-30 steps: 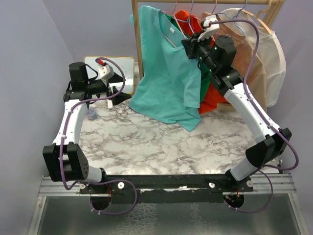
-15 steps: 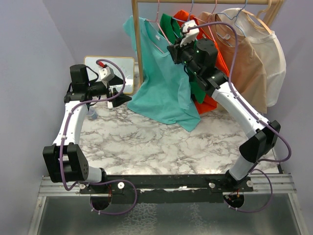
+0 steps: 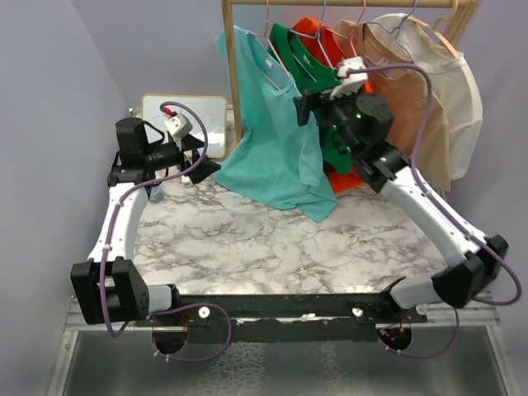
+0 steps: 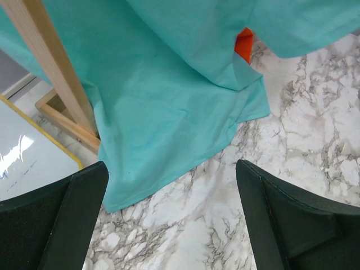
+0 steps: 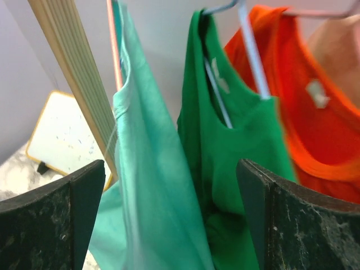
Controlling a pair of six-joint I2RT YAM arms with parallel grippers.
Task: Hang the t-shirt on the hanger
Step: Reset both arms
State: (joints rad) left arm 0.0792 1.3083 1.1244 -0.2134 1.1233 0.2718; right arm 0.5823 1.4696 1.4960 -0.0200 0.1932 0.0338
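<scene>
T-shirt (image 3: 276,136) and hanger (image 3: 266,29) are together: the teal cloth hangs from the pink wire, whose hook is over the wooden rail (image 3: 330,3) above the far edge of the table (image 3: 247,239). The shirt sits beside the upright post (image 3: 233,82), with a green shirt (image 3: 301,62) just to its right. Its lower hem trails onto the marble near the far left corner.

The right end effector (image 5: 170,169) has its fingers apart and nothing between them. It is up by the rail, facing the gap between the teal and green cloth. The left end effector (image 4: 169,174) is also spread wide and empty, well above the table's left side and looking at the trailing hem.

By my reading the hanging is essentially done, and the step in hand is a clean retreat. The right arm should back straight toward the near edge, fingers kept wide, so neither pad drags the teal sleeve or catches the green shirt's hanger.

The teal cloth looks skewed, with more of it bunched toward the post, so it is worth checking that both shoulders sit on the wire. If one shoulder sits badly, a light pinch at that seam and a short tug along the wire should do. A pull downward risks tipping the hook off the rail.
</scene>
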